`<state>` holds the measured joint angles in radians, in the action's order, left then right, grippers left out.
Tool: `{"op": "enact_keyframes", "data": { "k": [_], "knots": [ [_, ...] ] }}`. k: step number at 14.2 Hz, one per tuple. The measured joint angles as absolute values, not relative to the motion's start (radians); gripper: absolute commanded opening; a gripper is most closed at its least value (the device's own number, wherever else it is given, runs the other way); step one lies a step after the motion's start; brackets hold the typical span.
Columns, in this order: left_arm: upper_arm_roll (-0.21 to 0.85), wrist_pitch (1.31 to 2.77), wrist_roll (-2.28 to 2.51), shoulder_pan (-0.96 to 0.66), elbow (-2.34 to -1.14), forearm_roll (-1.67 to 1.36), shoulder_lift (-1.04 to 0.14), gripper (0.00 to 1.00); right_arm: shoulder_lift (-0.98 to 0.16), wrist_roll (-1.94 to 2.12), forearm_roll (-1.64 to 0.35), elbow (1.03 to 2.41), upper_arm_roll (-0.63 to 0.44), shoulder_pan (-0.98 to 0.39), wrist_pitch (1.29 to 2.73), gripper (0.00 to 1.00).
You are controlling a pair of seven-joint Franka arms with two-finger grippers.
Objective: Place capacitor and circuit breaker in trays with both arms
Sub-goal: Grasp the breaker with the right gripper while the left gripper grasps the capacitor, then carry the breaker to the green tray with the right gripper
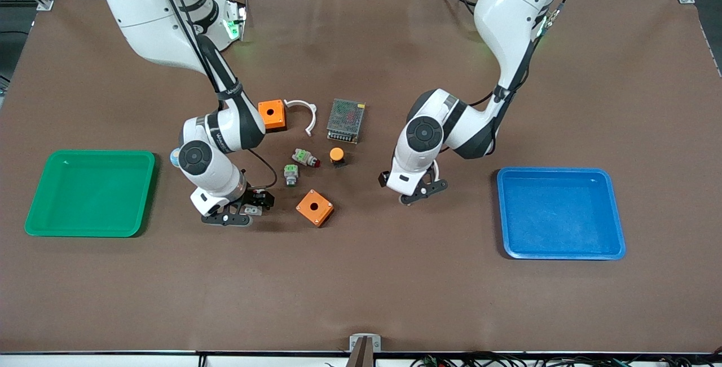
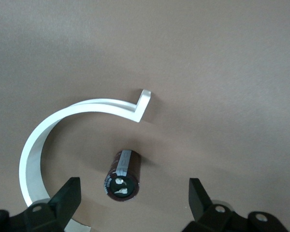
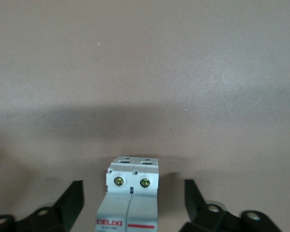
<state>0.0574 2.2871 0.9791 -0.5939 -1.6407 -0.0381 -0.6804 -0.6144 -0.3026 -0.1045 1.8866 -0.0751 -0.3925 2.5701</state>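
Both hands are down low over the brown tabletop [image 1: 361,288] right now. The left hand [image 2: 133,195] has its fingers [image 2: 67,198] spread wide, and the capacitor [image 2: 122,174] lies on the tabletop right between them, touching neither, dark end face toward the wrist camera. A white curved clip [image 2: 43,140] arcs around it on one side, and one finger sits over the clip's end.

The right hand [image 3: 133,203] is spread open too, with the breaker [image 3: 130,195] lying on the tabletop between its fingers [image 3: 70,203], a gap on each side. You can see its two brass screws and a DELIXI label. In the front view the breaker is mostly hidden under that hand [image 1: 240,212], so I think the pale bit there is it, but can't swear to it.

The green tray [image 1: 34,215] is near the right hand and the blue tray [image 1: 507,243] near the left hand [image 1: 420,192].
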Motion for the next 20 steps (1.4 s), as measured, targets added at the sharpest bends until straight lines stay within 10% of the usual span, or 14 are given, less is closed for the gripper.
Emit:
{"op": "enact_keyframes", "data": {
  "k": [4, 10, 20],
  "knots": [
    [0.056, 2.29, 0.979, -0.594, -1.656, -0.019, -0.683, 0.78, -0.614, -0.317, -0.105, 1.911, -0.077, -0.393, 2.577, 0.01],
    [0.056, 2.29, 0.979, -0.6, -1.664, -0.019, -0.683, 0.53, -0.583, -0.311, -0.105, 1.855, -0.104, -0.333, 2.427, 0.0],
    [0.056, 2.296, 0.979, -0.6, -1.674, -0.018, -0.683, 0.17, -0.504, 0.308, -0.104, 1.803, -0.115, 0.196, 2.299, 0.0]
  ]
}}
